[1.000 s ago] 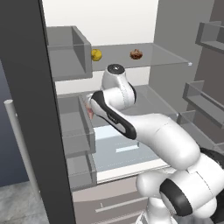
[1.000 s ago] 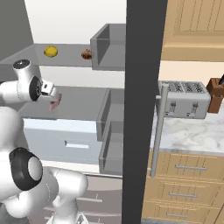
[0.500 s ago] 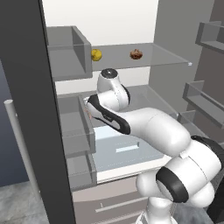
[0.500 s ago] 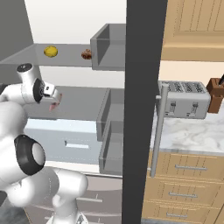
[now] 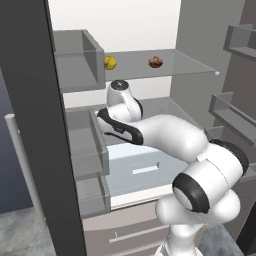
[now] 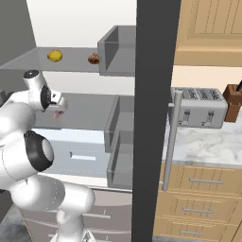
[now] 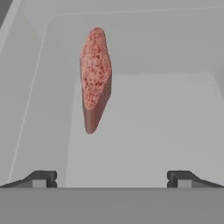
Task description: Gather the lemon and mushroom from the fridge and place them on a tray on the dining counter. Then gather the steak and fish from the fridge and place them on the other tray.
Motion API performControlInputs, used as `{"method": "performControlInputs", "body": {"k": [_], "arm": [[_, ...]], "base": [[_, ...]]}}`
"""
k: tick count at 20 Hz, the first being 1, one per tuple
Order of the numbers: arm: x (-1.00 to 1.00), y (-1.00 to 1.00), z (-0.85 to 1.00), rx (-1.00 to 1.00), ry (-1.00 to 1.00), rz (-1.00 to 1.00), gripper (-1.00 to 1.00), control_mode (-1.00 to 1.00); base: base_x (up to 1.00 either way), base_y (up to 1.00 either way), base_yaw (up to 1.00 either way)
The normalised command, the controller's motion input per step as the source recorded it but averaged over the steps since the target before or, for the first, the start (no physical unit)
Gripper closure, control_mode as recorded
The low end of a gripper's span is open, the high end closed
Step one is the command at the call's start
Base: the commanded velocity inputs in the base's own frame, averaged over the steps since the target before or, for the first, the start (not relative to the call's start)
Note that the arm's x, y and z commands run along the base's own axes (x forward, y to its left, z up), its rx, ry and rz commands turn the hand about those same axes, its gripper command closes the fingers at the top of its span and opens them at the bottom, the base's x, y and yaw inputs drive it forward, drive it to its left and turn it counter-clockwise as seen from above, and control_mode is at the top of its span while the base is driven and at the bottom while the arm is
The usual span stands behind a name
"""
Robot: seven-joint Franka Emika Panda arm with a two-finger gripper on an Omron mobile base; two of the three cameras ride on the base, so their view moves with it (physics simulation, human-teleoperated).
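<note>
Our gripper (image 7: pixel 111 178) stands with its jaws spread wide and nothing between them, reaching into the fridge (image 5: pixel 200 45) at the middle shelf. We see the steak (image 7: pixel 95 78) in the upper left of the hand view, apart from the fingertips. At the top of the left base view, the lemon (image 5: pixel 110 62) and mushroom (image 5: pixel 155 62) sit on the glass shelf.
</note>
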Motion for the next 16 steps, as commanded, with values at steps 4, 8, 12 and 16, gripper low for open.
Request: {"method": "performControlInputs", "body": {"k": [4,8,12,16], "arm": [[0.33,0.11,-0.13,0.00,0.01,0.00,-1.00,-1.00],[0.32,0.11,-0.15,0.00,0.00,0.00,-1.00,-1.00],[0.28,0.08,-0.16,0.00,0.00,0.00,-1.00,-1.00],[0.22,0.07,-0.11,0.00,0.00,0.00,-1.00,-1.00]], "base": [[0.00,0.00,0.00],[0.00,0.00,0.00],[0.00,0.00,0.00],[0.00,0.00,0.00]]}}
